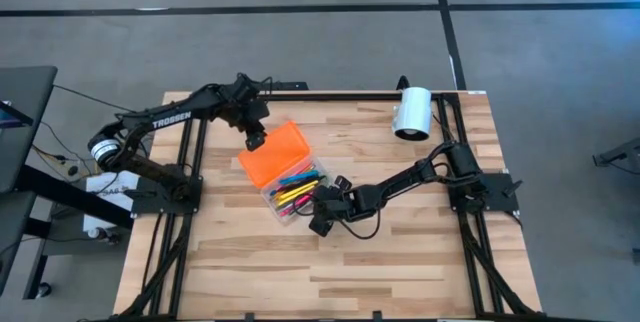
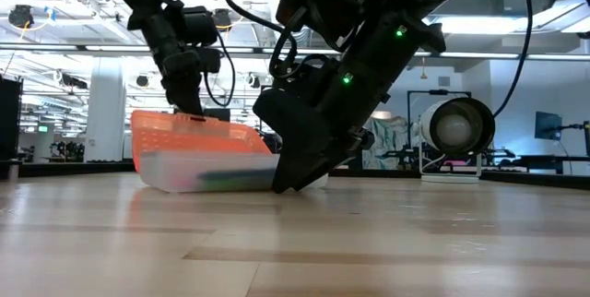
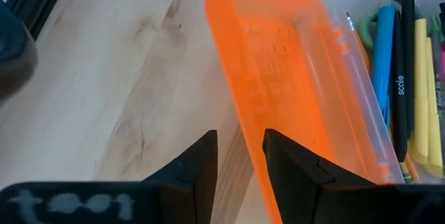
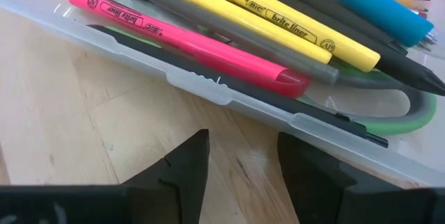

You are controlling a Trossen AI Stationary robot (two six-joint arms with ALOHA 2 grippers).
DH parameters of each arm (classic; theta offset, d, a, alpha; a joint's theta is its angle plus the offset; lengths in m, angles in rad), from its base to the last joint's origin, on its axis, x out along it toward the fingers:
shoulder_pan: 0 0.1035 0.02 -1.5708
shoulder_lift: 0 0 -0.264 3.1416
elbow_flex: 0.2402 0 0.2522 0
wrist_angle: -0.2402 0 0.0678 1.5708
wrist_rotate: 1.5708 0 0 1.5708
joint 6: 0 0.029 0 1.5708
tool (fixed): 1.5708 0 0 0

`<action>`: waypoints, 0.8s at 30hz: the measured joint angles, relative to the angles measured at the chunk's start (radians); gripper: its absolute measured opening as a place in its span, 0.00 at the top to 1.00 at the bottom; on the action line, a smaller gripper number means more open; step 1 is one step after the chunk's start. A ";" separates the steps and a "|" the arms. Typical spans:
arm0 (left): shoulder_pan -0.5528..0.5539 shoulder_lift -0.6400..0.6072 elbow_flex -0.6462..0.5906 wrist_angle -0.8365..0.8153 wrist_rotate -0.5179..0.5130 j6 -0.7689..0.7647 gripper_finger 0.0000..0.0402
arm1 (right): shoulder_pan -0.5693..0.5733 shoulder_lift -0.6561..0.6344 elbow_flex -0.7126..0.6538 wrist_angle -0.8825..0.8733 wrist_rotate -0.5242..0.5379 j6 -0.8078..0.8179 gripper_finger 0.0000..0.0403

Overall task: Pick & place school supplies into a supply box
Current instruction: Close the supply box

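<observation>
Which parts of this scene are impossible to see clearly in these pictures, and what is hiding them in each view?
- Low view: the clear plastic box base shows its contents only as a dark smear; the right gripper covers its near end.
- Right wrist view: the scissor blades are mostly under the pink highlighter and yellow highlighters.
- Left wrist view: the picture edge cuts the pink highlighter.

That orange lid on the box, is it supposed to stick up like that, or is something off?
Nothing looks broken. The orange lid stands open and tilted beside the clear base, and the left gripper is at its edge. The pens lie together inside the base, none spilled on the table. The right gripper is by the base's other end.
</observation>
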 joint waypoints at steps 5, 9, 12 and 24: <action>-0.001 0.000 0.028 -0.003 0.010 0.000 0.73 | 0.000 0.000 0.000 0.000 0.000 -0.001 0.58; -0.008 0.001 0.046 -0.014 0.013 0.001 0.73 | 0.000 0.000 0.000 0.000 0.000 -0.001 0.58; -0.019 0.001 0.058 -0.022 0.012 0.001 0.73 | -0.001 0.000 0.000 0.000 0.000 -0.001 0.58; -0.061 0.001 0.091 -0.056 0.004 0.000 0.73 | -0.006 0.000 0.000 0.000 0.000 -0.001 0.58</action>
